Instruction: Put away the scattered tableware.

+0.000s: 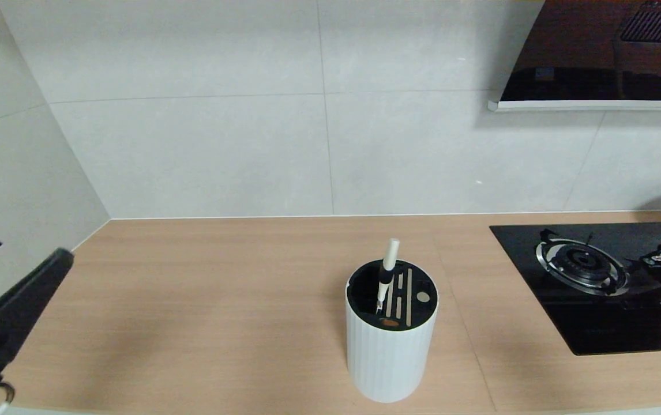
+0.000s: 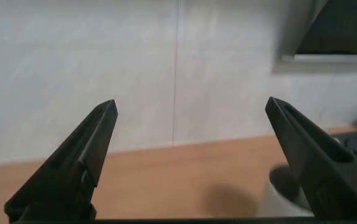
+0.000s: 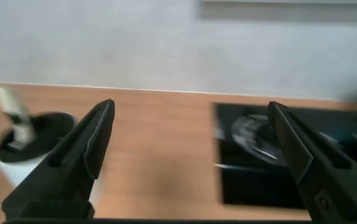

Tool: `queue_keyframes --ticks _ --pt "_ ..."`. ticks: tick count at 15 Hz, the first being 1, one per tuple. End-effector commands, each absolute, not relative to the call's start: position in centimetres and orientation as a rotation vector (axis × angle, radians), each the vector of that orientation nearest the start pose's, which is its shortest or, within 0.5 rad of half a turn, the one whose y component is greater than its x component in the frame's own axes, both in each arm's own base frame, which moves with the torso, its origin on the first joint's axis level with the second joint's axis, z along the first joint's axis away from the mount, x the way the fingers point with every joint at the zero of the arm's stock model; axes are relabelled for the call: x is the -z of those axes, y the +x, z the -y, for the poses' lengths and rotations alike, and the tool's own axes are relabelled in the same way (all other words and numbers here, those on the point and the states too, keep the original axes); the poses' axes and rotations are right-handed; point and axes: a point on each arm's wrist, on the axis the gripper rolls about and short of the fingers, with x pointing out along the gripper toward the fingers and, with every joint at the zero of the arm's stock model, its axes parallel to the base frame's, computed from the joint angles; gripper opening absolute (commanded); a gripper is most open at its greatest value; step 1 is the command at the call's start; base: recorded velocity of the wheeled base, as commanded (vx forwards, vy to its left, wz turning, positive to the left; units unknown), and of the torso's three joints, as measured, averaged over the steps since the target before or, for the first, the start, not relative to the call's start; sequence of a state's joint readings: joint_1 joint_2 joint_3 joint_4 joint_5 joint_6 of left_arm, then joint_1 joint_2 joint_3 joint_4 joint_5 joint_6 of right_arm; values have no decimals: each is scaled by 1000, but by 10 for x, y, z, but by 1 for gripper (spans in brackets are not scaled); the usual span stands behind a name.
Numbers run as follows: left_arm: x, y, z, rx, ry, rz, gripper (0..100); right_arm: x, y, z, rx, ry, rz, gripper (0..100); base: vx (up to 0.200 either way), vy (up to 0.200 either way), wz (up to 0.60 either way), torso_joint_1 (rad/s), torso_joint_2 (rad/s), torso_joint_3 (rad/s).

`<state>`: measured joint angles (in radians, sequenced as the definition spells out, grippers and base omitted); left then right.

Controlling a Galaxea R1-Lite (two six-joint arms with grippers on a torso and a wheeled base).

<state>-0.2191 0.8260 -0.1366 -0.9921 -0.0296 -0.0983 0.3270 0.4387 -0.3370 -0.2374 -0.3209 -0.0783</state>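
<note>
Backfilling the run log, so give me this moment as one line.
left gripper: open, empty | right gripper: open, empty | white-handled utensil: standing in white holder | white holder: on counter, left of stove

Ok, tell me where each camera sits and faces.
Head: up top, looking down at the white ribbed cylindrical holder on the wooden counter; left end effector at left.
Left wrist: behind that open end effector, facing the grey tiled wall.
Right wrist: behind the right end effector, facing the black gas hob.
Shared: all three show the holder.
</note>
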Motion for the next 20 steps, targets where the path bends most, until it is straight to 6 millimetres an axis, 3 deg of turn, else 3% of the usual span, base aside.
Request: queue_keyframes --ticks 1,3,7,9,12,14,18,20 --pt "-176 -5 0 254 -147 333 100 -168 -46 16 138 -59 229 100 0 0 0 0 0 0" --pt "-151 -30 -5 233 -141 273 100 -163 -43 17 193 -55 206 100 0 0 0 0 0 0" --pt "-130 -24 -3 126 -126 294 100 -143 -42 10 390 -84 161 100 0 0 0 0 0 0" --pt "-113 -24 -1 26 -93 294 100 -121 -41 9 414 -105 150 100 0 0 0 0 0 0" --pt "-86 -23 -2 -114 -48 104 100 -93 -26 9 408 -93 147 100 0 0 0 0 0 0" --pt "-76 -23 -2 -87 -5 6 100 -88 -25 8 359 -16 107 100 0 0 0 0 0 0" --pt "-76 -23 -1 -45 9 4 100 -80 -23 4 187 13 42 100 0 0 0 0 0 0" --pt "-76 -23 -1 -46 -8 5 100 -76 -23 0 8 -8 -2 100 0 0 0 0 0 0"
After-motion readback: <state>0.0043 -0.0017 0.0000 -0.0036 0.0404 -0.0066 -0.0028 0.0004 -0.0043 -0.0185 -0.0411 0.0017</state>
